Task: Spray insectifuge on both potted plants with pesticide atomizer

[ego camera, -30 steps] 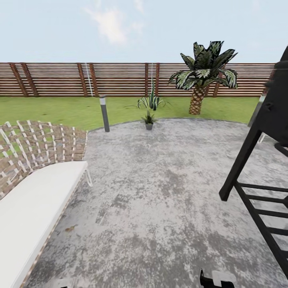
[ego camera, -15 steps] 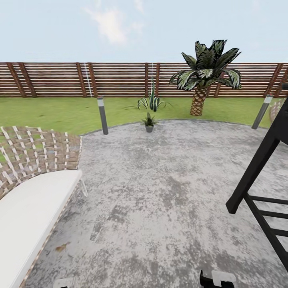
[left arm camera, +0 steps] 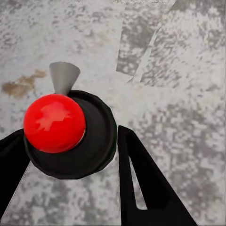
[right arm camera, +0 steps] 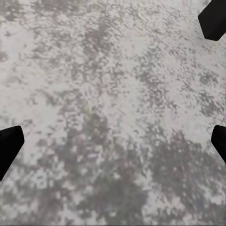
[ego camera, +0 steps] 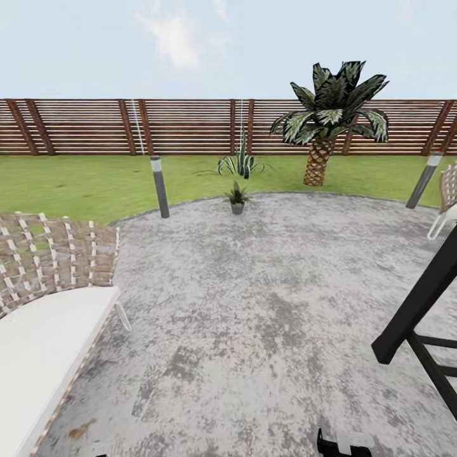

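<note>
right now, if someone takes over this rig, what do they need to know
Left gripper: fingers shut on the atomizer, red cap and grey nozzle up.
Right gripper: open, holding nothing, over bare patio.
One potted plant stands at the patio's far edge, well ahead; a second, spiky plant is on the grass just behind it.
Done: atomizer picked up.
Left: drive to the plants, spray both.

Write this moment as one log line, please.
left claw: holding atomizer | right claw: open | potted plant: ahead at patio edge
</note>
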`<state>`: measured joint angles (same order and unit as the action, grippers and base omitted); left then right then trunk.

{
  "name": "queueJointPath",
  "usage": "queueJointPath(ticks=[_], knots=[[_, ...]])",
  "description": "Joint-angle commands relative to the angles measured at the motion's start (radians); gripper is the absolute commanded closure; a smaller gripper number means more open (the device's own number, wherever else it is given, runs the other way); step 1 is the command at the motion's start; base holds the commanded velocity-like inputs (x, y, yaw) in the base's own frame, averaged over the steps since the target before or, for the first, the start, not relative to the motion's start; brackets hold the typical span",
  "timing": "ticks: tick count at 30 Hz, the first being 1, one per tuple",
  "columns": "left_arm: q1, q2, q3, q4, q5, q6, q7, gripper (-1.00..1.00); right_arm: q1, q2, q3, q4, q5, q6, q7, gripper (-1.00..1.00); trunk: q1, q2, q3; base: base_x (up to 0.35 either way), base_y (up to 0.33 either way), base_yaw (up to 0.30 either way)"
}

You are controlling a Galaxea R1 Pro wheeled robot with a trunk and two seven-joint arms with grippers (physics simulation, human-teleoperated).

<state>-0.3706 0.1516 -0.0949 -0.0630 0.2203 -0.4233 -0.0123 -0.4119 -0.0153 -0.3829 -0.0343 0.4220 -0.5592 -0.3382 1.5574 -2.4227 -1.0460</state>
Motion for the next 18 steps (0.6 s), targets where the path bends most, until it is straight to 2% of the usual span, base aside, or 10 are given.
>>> queueJointPath(ticks=[1,18], knots=[[-0.001,0.000,-0.008,0.001,0.010,-0.003,-0.002,1.00,-0.001,0.000,-0.006,0.001,0.011,-0.002,-0.005,-1.00,0.000,0.000,-0.001,0.339,0.000,0.000],[-0.001,0.000,-0.008,0.001,0.010,-0.002,-0.002,1.00,-0.001,0.000,-0.006,0.001,0.011,-0.002,-0.005,-1.00,0.000,0.000,-0.001,0.339,0.000,0.000]])
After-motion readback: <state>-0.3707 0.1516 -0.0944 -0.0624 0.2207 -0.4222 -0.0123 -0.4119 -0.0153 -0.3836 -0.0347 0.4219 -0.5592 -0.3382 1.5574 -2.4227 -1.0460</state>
